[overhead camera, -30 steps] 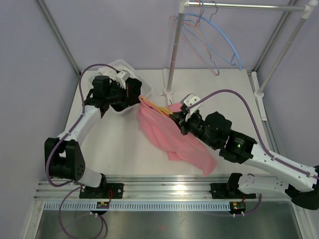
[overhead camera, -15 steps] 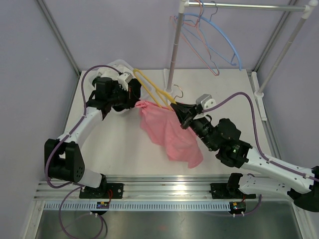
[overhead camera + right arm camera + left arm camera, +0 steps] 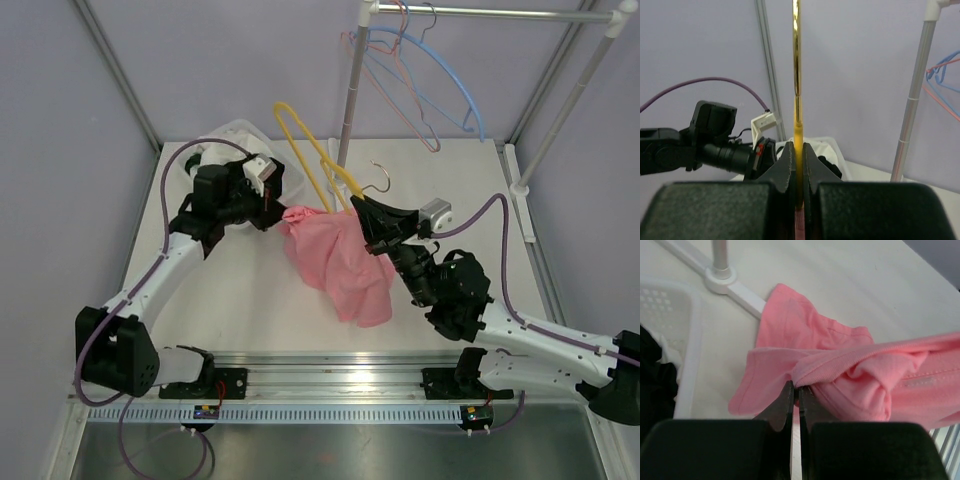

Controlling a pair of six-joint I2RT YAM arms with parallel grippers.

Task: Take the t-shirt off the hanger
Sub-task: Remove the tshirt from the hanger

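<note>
Top external view: your left jaws pinch the pink t-shirt [image 3: 340, 262], right jaws clamp the half-bared yellow hanger [image 3: 796, 75]; next, pull them apart to free it

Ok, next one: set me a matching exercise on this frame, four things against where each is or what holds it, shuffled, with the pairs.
1 yellow hanger
2 pink t-shirt
3 blue hanger
4 white basket

a hooked on the rail at the back
b edge pinched by the left gripper
c far left corner of the table
d clamped in the right gripper, tilted up

Pairs: 1-d, 2-b, 3-a, 4-c
</note>
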